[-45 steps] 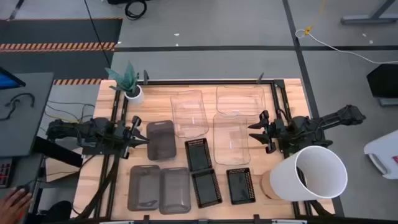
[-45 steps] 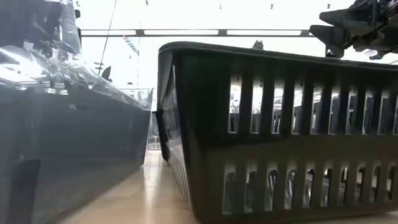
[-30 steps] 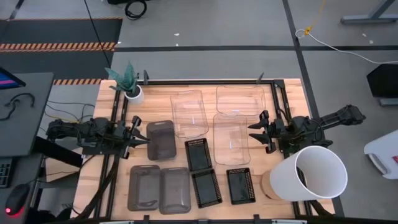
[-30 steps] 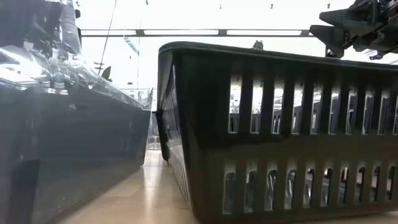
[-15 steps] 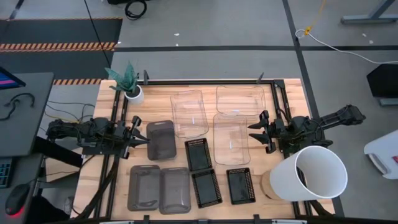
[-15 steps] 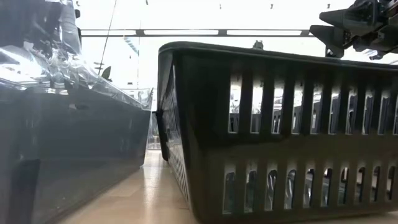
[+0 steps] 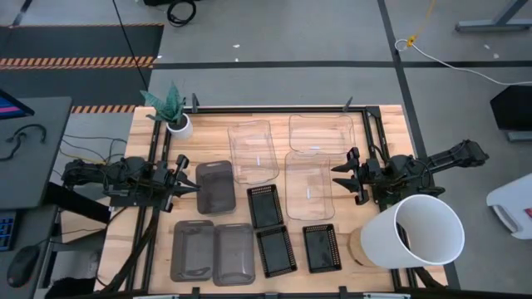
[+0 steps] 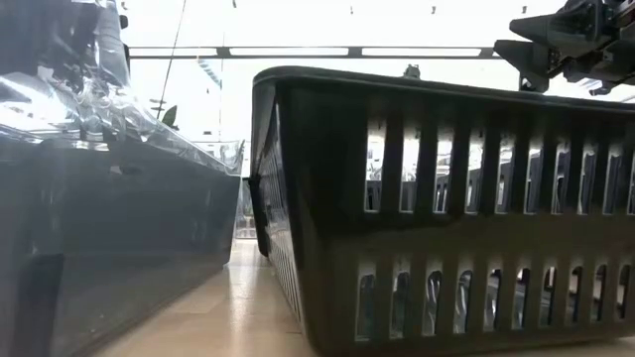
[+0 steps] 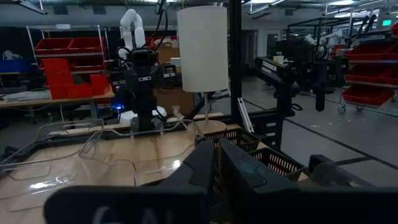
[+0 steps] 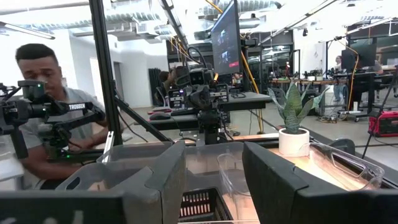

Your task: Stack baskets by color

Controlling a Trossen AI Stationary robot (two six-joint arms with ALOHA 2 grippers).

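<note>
Person (image 10: 43, 118) only in right wrist view, beyond gaping right pincer (image 10: 214, 165); left pincer (image 9: 216, 163) closed, empty.

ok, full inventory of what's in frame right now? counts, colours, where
Clear baskets: three, transparent, far middle of the table; one lies toward the right arm.
Grey baskets: three, smoky translucent; one by the left arm, two side by side at the near left edge.
Black baskets: three, perforated; one at centre, two along the near edge.
White lamp: one, near right corner.
Plant pot: one, white, green leaves, far left corner.
Person: one, beyond the table, seen in the right wrist view.
Left gripper: fingers shut, left side, beside a grey basket.
Right gripper: fingers open, right side, next to a clear basket.
</note>
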